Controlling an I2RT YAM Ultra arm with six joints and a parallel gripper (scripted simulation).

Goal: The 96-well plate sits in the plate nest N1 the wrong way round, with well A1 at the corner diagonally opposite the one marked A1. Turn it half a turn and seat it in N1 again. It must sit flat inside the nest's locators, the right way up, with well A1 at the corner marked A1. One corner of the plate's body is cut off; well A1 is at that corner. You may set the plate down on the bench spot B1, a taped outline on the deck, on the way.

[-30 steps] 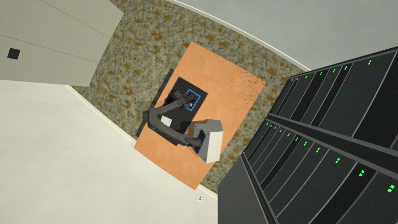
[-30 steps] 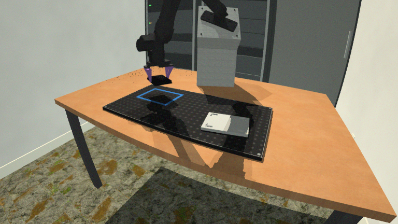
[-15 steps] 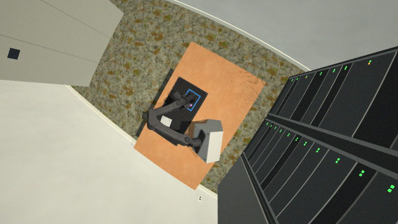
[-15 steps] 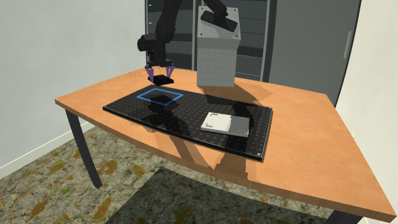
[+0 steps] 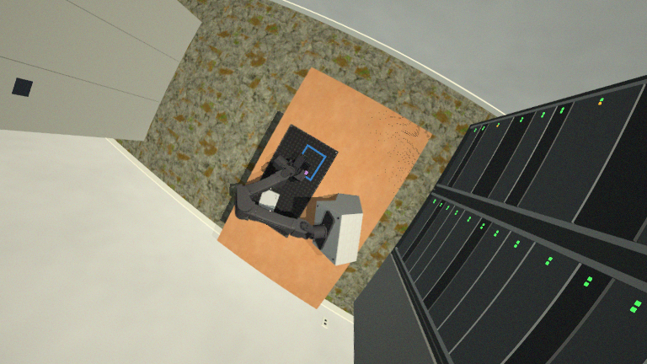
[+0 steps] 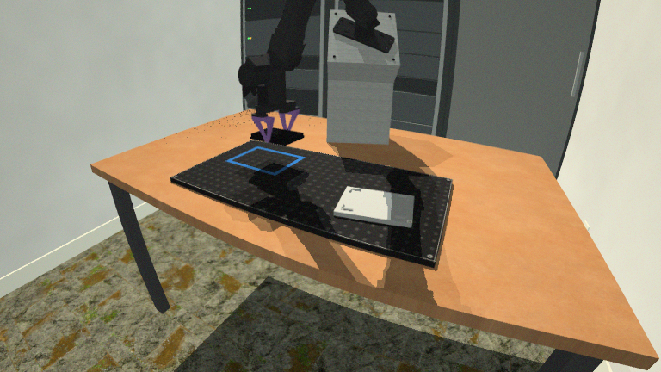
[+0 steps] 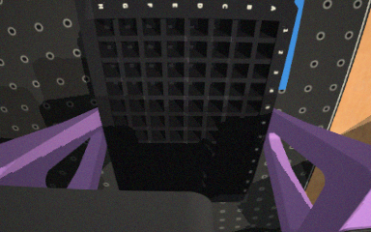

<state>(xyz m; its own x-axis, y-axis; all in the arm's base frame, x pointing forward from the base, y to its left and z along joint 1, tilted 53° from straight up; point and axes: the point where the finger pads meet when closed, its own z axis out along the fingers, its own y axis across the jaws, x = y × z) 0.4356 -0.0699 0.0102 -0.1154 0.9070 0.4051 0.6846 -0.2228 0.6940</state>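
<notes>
the gripper [image 6: 275,123] holds the black 96-well plate [image 6: 276,136] between its purple fingers [image 6: 264,127], clamped across the plate's width and carrying it level in the air above the black perforated deck [image 6: 311,192]. in the exterior view the plate hangs over the far edge of the blue taped outline b1 [image 6: 265,159], not touching the deck, and its square shadow falls on the near side of that outline. the wrist view shows the plate's grid of square wells [image 7: 185,72] with a row of letters along the far edge and numbers down the right edge; a strip of blue tape [image 7: 292,45] shows just past that right edge, and the orange table top [image 7: 355,101] shows at the far right. the white plate nest n1 [image 6: 373,206] sits on the deck well apart from the plate, nearer the camera, with nothing in it. the arm reaches from a grey pedestal [image 6: 361,100] standing on the table [image 6: 511,212]. from above, the gripper [image 5: 305,172] sits at the edge of the blue outline [image 5: 314,156].
</notes>
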